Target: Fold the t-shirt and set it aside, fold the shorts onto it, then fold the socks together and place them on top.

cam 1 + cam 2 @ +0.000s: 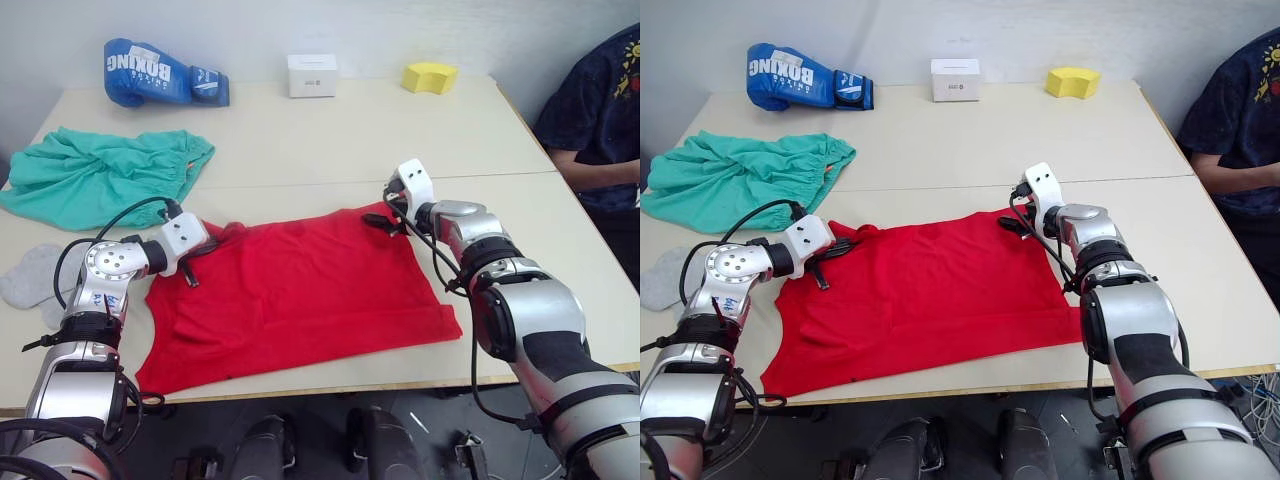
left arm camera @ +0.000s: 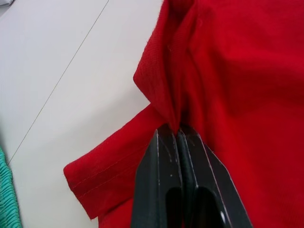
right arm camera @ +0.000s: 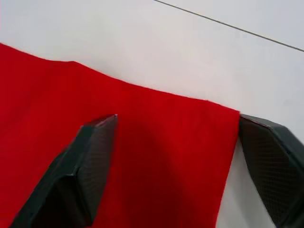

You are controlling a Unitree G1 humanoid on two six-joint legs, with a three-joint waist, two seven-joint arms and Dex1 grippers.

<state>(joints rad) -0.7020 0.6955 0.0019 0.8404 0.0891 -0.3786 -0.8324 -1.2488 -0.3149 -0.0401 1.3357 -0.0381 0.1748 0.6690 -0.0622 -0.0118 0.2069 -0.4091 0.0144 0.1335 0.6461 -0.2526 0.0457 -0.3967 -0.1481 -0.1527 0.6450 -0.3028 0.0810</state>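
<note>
Two grippers work the t-shirt lying at the table's near edge: your left gripper pinches its shoulder fold, right gripper spread over the far corner. Soft, limp cloth; grip corners.

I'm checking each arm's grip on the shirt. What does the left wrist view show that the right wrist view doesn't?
Left wrist view: the left gripper shut on a pinched fold of the t-shirt, beside a hemmed sleeve, with a sliver of the teal shorts at the edge.

Right wrist view: the right gripper open, its fingers straddling a flat corner of the t-shirt without pinching it.

Both: red cloth lying on the pale table.
</note>
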